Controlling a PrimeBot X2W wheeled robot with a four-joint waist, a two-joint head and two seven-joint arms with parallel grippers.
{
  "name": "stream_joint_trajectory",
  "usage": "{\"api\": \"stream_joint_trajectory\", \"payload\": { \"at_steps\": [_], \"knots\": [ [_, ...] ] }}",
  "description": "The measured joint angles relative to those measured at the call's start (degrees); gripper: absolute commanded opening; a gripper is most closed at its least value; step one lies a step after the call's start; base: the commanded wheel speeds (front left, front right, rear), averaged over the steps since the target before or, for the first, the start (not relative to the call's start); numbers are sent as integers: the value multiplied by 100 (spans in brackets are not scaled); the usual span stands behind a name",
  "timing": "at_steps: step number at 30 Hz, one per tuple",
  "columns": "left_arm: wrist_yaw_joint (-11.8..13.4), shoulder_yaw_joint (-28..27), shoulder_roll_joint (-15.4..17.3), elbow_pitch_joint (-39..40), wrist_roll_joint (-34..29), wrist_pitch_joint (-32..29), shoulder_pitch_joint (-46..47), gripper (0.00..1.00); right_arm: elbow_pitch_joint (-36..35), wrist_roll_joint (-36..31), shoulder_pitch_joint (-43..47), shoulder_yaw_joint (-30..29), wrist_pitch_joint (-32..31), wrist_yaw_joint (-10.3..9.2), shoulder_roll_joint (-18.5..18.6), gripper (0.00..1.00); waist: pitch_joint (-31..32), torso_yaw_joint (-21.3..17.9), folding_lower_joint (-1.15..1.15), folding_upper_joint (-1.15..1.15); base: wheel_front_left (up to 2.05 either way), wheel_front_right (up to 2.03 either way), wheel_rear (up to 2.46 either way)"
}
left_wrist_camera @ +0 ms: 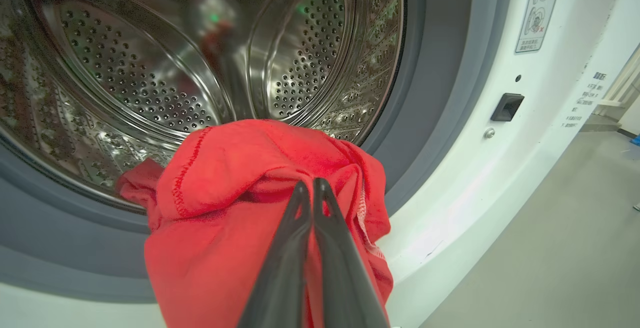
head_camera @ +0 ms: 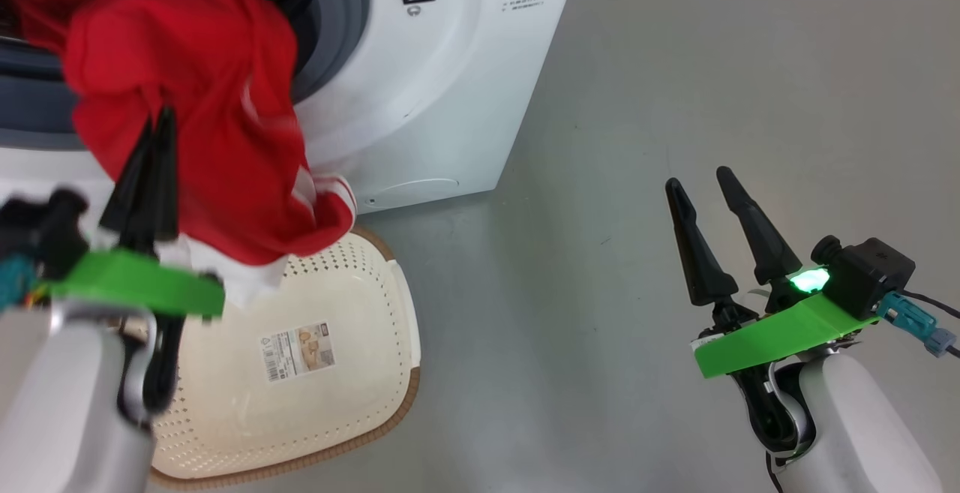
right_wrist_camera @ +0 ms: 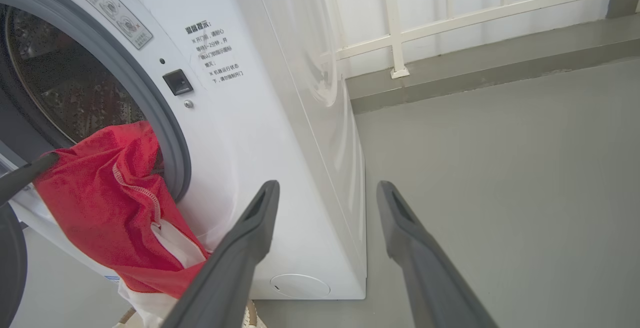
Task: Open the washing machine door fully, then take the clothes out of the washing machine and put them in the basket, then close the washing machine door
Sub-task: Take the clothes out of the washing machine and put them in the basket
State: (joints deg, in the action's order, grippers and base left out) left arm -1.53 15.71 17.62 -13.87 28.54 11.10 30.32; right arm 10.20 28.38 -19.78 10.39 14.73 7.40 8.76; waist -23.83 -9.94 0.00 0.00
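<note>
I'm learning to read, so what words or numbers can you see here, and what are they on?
"温馨提示:" heads the printed notice on the washing machine front.
Its smaller lines: too small to read surely.
Warning sticker with pictures: words too small.
Paper label in the basket: blurred.

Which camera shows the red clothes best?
The head view: the clothes drape from the left gripper above the basket, stripes visible. The left wrist view shows the pinched fold; the right wrist view, a side glimpse.
</note>
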Motion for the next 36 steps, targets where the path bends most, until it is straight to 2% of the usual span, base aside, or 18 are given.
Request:
{"api": "stream_joint_trajectory", "payload": {
  "at_steps": [8,13,17,19,23,31,36],
  "knots": [
    [436,-87,220,1623,136,-313,-1486,0,-11,1,1,3,0,0,21,100,17,67,0,0,0,0,0],
    [593,-66,225,1938,197,-437,-1964,0,-11,2,1,25,0,0,27,100,3,90,0,0,0,0,0],
    [614,69,201,1906,259,-499,-2221,0,-5,12,0,56,0,0,51,100,-3,86,0,0,0,0,0],
    [595,129,185,1702,268,-494,-2234,0,1,49,0,77,0,0,62,100,1,81,0,0,0,0,0],
    [401,241,118,950,345,-414,-2208,0,22,53,-1,154,0,0,62,100,5,50,0,0,0,0,0],
    [-172,456,-122,-1317,402,-183,-1442,0,45,55,-4,197,-1,0,67,100,-25,-29,0,0,0,0,0],
    [-334,541,-281,-2649,499,-132,-894,0,44,71,-11,197,0,0,78,100,-73,-92,0,0,0,0,0]
  ]
}}
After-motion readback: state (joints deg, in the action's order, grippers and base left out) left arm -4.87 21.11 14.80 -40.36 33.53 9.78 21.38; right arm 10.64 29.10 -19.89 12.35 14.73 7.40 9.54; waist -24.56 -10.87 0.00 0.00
